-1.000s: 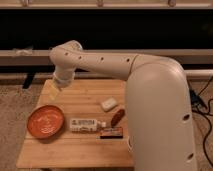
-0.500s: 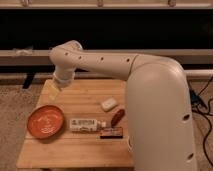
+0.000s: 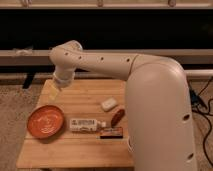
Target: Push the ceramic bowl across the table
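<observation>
Ceramic bowl (image 3: 46,121): on the left half of the surface, near its left edge; orange-red, with faint whitish swirls inside.
Bowl's pose: upright and flat on its base, opening facing up; round, so no long axis and no pointing direction to tell.
Surface (image 3: 82,97): small, rectangular, light wood.
Tool (image 3: 55,89): at the end of the white arm, hanging at the far left corner of the surface, behind the bowl and apart from it; open or closed, cannot tell.
Arm (image 3: 100,60): stretched leftward from the bulky white body at right, bent downward at the wrist.
White tube (image 3: 87,124): lying flat just right of the bowl, long axis left to right.
Small white block (image 3: 109,104): behind the tube, toward the middle of the surface.
Brown oblong piece (image 3: 117,117): lying on a diagonal, just right of the tube's end.
Dark flat packet (image 3: 111,132): in front of the tube's right end.
</observation>
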Robot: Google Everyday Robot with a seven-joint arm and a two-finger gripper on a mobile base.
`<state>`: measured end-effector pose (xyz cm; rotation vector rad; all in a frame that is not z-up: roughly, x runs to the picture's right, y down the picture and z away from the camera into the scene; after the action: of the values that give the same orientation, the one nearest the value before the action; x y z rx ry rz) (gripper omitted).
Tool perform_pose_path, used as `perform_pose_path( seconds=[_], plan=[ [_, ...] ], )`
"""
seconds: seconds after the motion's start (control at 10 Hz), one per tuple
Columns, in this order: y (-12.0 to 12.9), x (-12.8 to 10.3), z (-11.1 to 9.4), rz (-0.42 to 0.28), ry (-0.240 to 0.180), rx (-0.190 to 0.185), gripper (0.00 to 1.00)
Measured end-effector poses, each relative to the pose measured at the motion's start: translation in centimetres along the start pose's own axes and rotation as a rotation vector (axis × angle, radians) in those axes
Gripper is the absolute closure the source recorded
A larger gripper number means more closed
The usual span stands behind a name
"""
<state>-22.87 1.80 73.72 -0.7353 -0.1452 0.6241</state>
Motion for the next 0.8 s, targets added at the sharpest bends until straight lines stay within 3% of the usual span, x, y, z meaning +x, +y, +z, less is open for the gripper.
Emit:
perform_pose_path(
  seconds=[0.7,0.8],
  plan=[
    [-0.01,-0.06,-0.04,-0.001,0.001,-0.002,0.2],
    [0.02,-0.08,0.33,-0.02,0.018,-0.012,0.2]
  ],
)
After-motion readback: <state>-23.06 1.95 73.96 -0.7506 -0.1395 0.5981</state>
